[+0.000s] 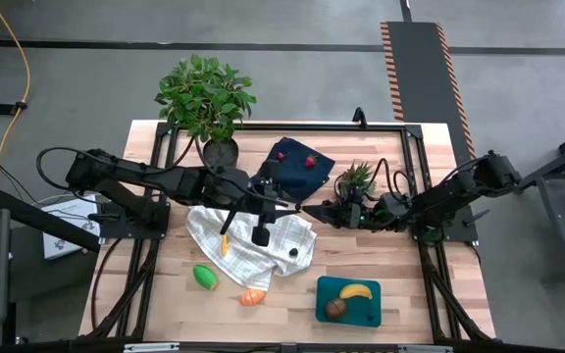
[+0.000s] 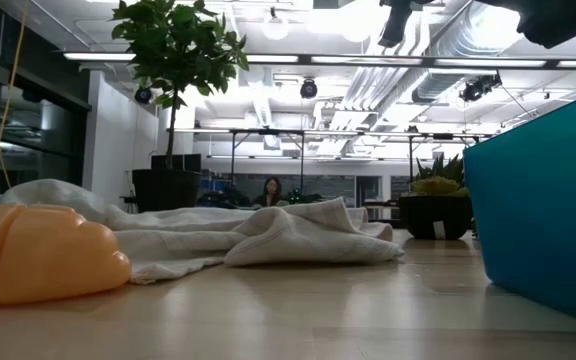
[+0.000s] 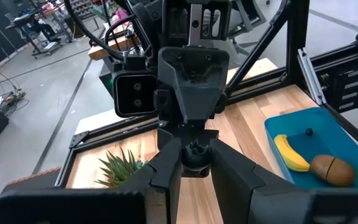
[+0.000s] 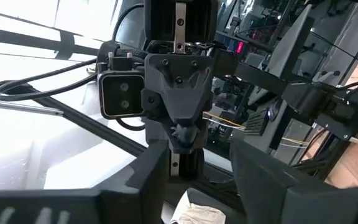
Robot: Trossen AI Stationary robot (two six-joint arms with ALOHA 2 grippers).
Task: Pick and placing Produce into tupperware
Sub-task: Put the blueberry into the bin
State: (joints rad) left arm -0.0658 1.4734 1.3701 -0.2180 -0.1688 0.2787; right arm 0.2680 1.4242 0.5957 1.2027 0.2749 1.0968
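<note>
Teal plastic, the container (image 1: 372, 316) sat at the near right of the wooden table (image 1: 430, 294) in the high view, with the yellow banana (image 1: 355, 291) and the brown round piece (image 1: 334, 308) inside it; the green piece (image 1: 205, 277) and an orange piece (image 1: 252, 296) lay on bare wood to its left, near the front edge; two red berries (image 1: 310, 160) rested on the dark navy cloth (image 1: 297, 172) at the far side; a crumpled white cloth (image 1: 248, 245) lay between them. Only that view showed both arms reaching in and meeting nose to nose above the middle of the table, just right of the white cloth and beside the small spiky plant (image 1: 356, 178); the big leafy plant (image 1: 204, 93) stood at the far left.

The low view showed only dark bits of gripper at its top right edge; it gave the orange piece up close on the left, the white cloth behind it, the container's wall on the right, and a person (image 2: 271, 190) far back in the room.

The left wrist view looked past the left gripper (image 3: 196, 160) at the other arm's head; its fingers (image 3: 166, 174) ran in close on a small dark lump, and whether they gripped it I cannot tell. The right wrist view showed the right gripper (image 4: 194, 165) with its fingers (image 4: 145, 183) standing apart, the left arm's nose in the gap, nothing plainly held.
</note>
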